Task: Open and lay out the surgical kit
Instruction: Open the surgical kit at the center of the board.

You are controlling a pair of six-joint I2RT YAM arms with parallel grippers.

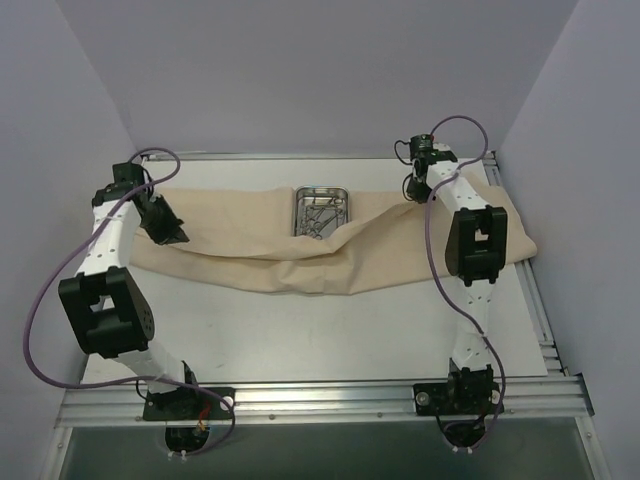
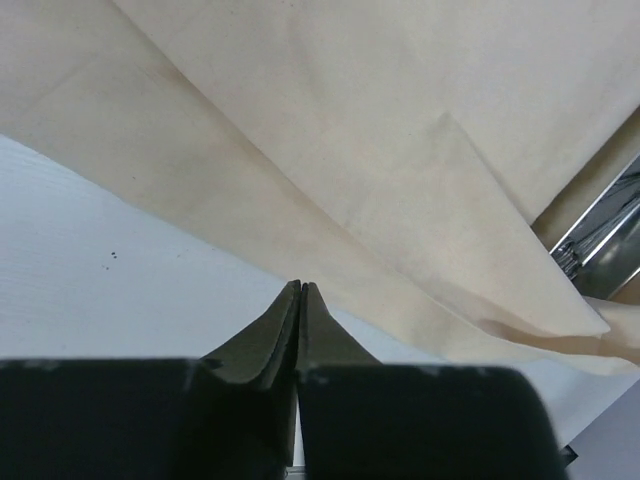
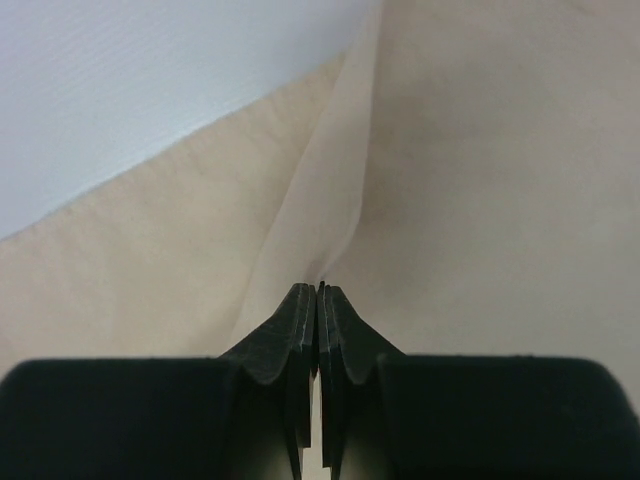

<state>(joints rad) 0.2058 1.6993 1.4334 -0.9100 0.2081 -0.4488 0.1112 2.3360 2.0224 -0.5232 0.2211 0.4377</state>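
Pinching at the cloth wrap (image 1: pixel 260 235) with the right claw, the left one closed in the air.
The right gripper (image 3: pixel 318 288) is clamped on a raised fold of the cloth. The left gripper (image 2: pixel 301 285) is closed above the hem, and it's holding nothing. One wrap, spread wide across the table (image 1: pixel 300 330): soft, light and limp, I'd say, best taken by an edge or corner. One steel tray (image 1: pixel 322 189) sits on it at the far middle, rigid and probably slick, holding thin forceps (image 1: pixel 318 218) too tangled to count.
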